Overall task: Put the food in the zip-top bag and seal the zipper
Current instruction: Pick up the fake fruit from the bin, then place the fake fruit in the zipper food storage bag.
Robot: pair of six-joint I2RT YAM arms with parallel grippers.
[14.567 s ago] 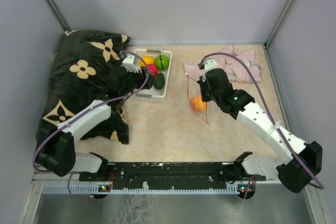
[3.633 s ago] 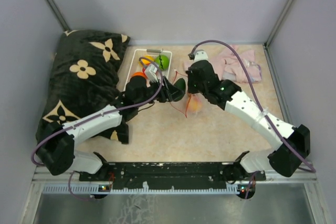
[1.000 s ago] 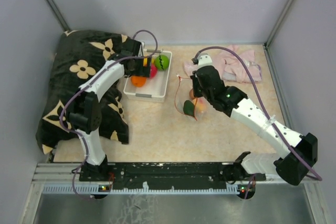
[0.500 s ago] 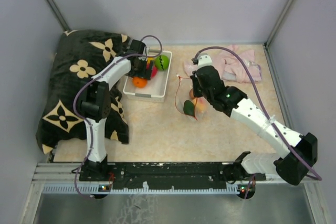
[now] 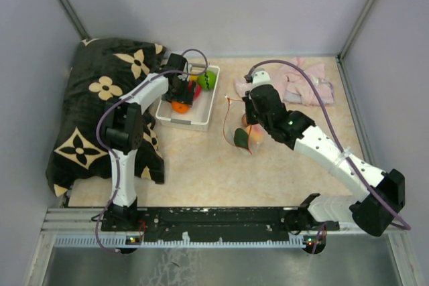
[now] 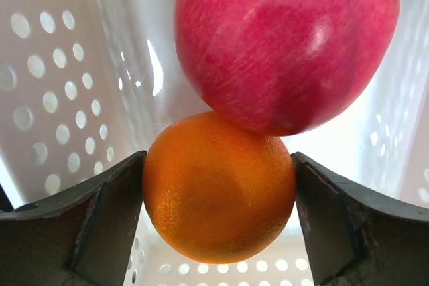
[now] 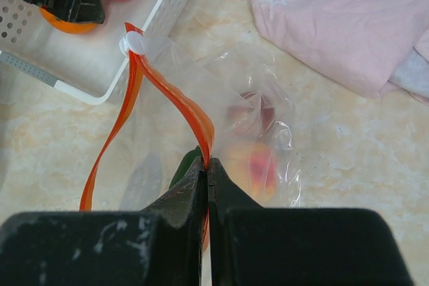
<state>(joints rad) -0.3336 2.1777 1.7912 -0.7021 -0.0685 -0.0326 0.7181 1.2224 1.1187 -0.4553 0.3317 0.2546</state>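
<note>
Left wrist view, my left end effector (image 6: 218,195) pinching the orange (image 6: 219,205) in the basket (image 6: 47,98), red apple (image 6: 285,38) touching it at 12 o'clock, right end effector (image 7: 206,169) pinching the zipper (image 7: 175,96).

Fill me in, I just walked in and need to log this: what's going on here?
Two arms are bagging toy food. The left claw sits in the basket, fingers against both sides of an orange that touches a red apple. The right claw pinches the zipper, holding the bag open. A dark green piece and a peach piece are already inside.
</note>
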